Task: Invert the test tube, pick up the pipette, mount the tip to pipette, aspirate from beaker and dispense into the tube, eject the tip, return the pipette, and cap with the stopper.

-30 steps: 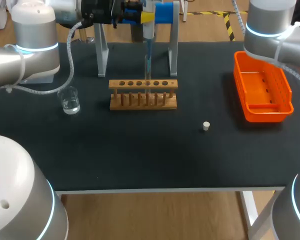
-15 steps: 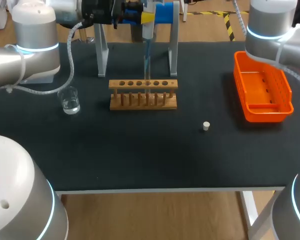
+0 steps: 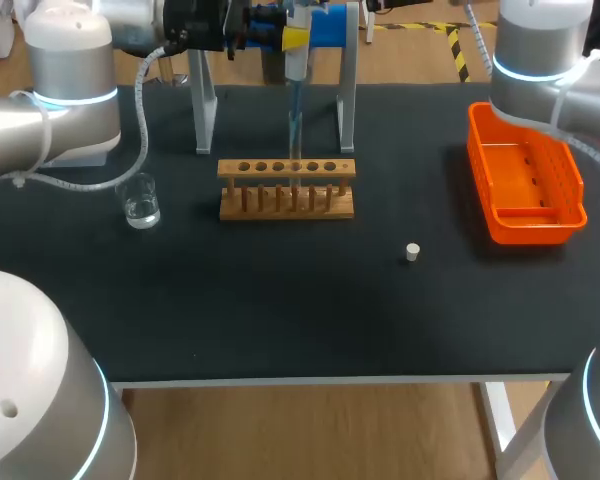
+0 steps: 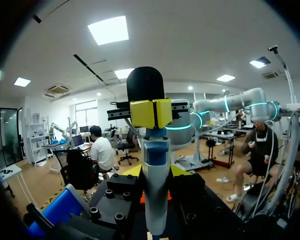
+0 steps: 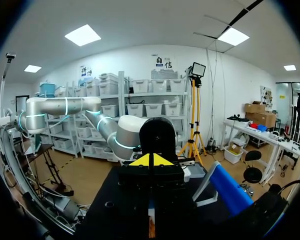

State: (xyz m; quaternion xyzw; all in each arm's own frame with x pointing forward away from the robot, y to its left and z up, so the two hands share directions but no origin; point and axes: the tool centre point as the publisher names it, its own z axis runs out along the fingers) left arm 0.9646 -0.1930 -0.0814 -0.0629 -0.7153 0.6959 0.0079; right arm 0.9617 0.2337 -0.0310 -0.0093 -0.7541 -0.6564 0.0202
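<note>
Since one second ago your left gripper (image 3: pixel 290 35) has held the pipette (image 3: pixel 296 65) still above the wooden rack (image 3: pixel 286 190). On the black table (image 3: pixel 280 310), the beaker (image 3: pixel 139 203) stands left of the rack, and the white stopper (image 3: pixel 412 252) lies between the rack and the orange tray (image 3: pixel 540 228). Left wrist view: the fingers pinch the pipette from both sides. Right wrist view: the right gripper (image 5: pixel 151 160) has its tips pressed together.

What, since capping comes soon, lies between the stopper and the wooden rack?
Nothing visible on the table between the stopper and the wooden rack. Above the rack, though, the pipette hangs in the left gripper, its tip over the holes.
</note>
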